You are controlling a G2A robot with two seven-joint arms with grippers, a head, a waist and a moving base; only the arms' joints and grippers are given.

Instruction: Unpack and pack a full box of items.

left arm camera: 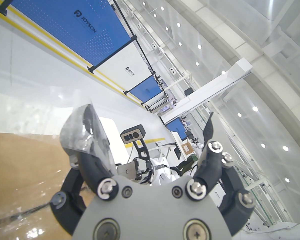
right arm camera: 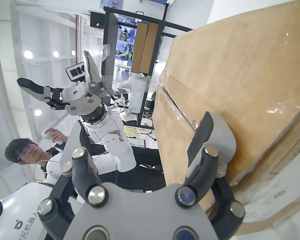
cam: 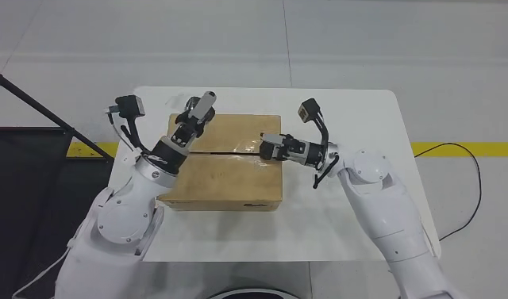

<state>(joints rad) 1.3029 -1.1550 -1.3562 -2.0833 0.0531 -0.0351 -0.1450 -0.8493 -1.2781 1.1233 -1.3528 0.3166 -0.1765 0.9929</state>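
Note:
A closed cardboard box [cam: 226,168] lies in the middle of the white table [cam: 357,116], with a taped seam [cam: 230,150] across its top. My left gripper [cam: 200,103] is raised over the box's far left part. It is open, and a strip of clear tape [left arm camera: 88,128] clings to one of its fingers. The right wrist view shows this left gripper [right arm camera: 61,82] with the tape [right arm camera: 107,86] trailing from it. My right gripper [cam: 266,147] is open at the right end of the seam, one finger [right arm camera: 202,136] resting against the box [right arm camera: 240,76].
Bare table surface lies to the right of the box and along the near edge. A black panel [cam: 32,188] stands off the table's left side. The box reaches close to the table's left edge.

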